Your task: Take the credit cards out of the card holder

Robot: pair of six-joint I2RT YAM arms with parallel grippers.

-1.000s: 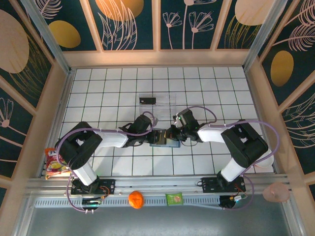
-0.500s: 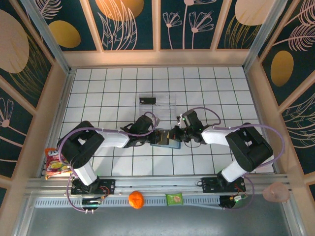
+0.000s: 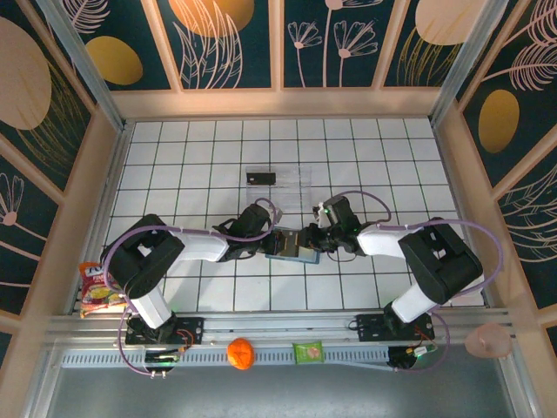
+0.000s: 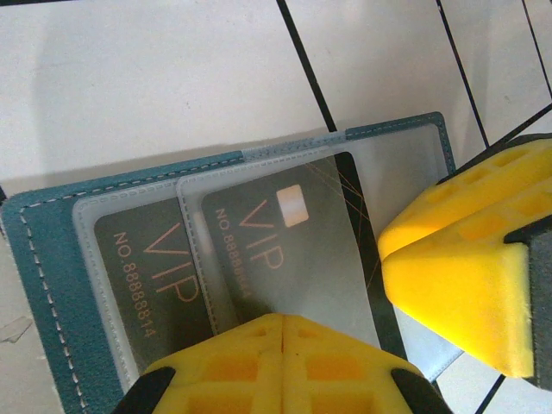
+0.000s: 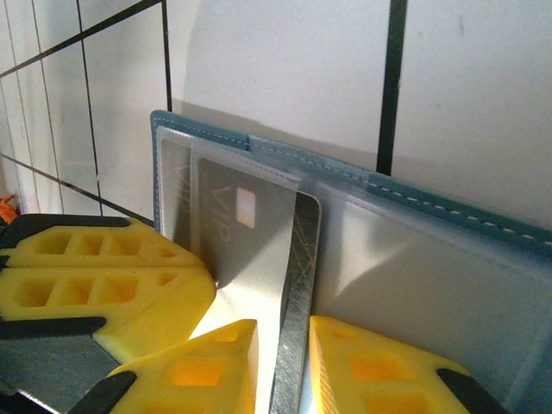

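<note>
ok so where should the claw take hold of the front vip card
the bare edge of the front vip card, poking past its clear sleeve. come in edge-on from the right claw's side and pinch both faces; the rest lies under plastic

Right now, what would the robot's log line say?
left pincer: shut on teal-blue folding card holder | right pincer: slightly open around edge of dark VIP credit card | card: not yet out
</note>
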